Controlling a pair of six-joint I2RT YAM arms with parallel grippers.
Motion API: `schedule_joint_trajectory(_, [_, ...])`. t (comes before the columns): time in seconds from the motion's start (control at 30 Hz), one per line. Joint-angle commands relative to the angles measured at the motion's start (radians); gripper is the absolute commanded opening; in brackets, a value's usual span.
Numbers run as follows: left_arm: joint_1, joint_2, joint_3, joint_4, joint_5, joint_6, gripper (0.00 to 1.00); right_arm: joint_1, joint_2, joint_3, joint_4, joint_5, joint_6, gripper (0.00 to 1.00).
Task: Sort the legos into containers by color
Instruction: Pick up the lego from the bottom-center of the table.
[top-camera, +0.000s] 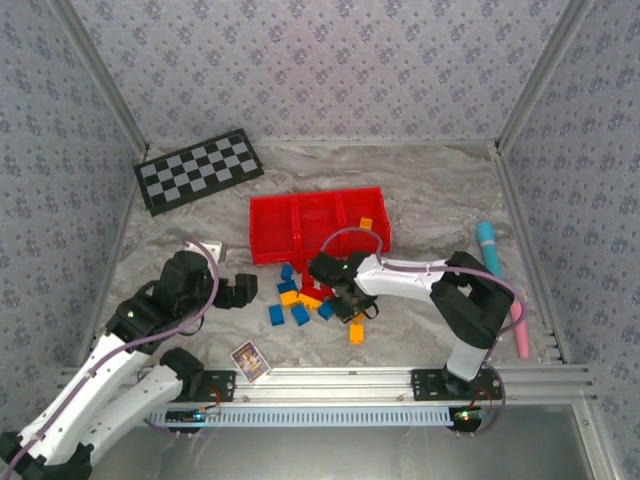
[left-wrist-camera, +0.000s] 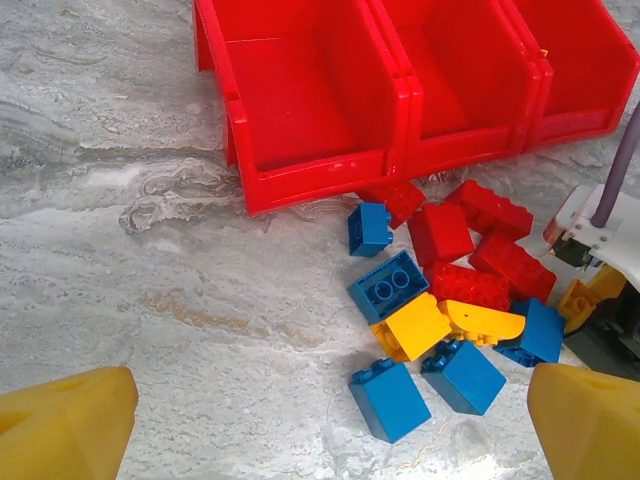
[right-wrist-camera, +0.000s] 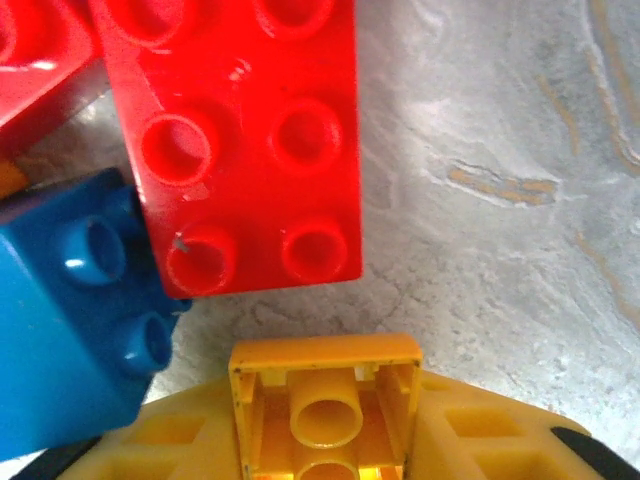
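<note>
The legos (top-camera: 300, 300) lie in a loose pile of blue, red and orange-yellow bricks just in front of the red tray of containers (top-camera: 300, 197). One orange brick (top-camera: 366, 223) lies in the tray's right compartment. My right gripper (top-camera: 342, 300) is down in the pile's right side. In the right wrist view it (right-wrist-camera: 325, 435) is shut on an orange-yellow lego (right-wrist-camera: 325, 395), hollow underside showing, next to a red brick (right-wrist-camera: 250, 140) and a blue brick (right-wrist-camera: 70, 310). My left gripper (top-camera: 240, 290) hovers open left of the pile (left-wrist-camera: 440, 290), facing the containers (left-wrist-camera: 320, 175), nothing between its fingers (left-wrist-camera: 65, 425).
A black-and-white checkerboard (top-camera: 197, 170) lies at the back left. A small picture card (top-camera: 250, 360) sits near the front rail. A teal stick (top-camera: 490, 245) and a pink one (top-camera: 520, 335) lie along the right wall. One orange brick (top-camera: 357, 333) sits apart from the pile.
</note>
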Motion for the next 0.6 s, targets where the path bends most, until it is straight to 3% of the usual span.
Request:
schedule_joint_trajectory(0.0, [-0.009, -0.012, 0.0, -0.011, -0.023, -0.009, 1.0, -0.027, -0.038, -0.028, -0.04, 0.118, 0.047, 0.33])
schedule_joint_trajectory(0.23, [-0.021, -0.01, 0.001, -0.021, -0.037, -0.019, 1.0, -0.075, -0.215, 0.036, -0.068, 0.193, 0.05, 0.31])
schedule_joint_trajectory(0.43, [-0.021, 0.01, 0.007, -0.022, -0.031, -0.011, 1.0, -0.294, -0.208, 0.172, 0.019, 0.095, 0.03, 0.33])
schedule_joint_trajectory(0.57, [-0.026, 0.009, 0.017, -0.04, -0.029, -0.018, 1.0, -0.397, -0.105, 0.315, 0.057, 0.018, -0.014, 0.34])
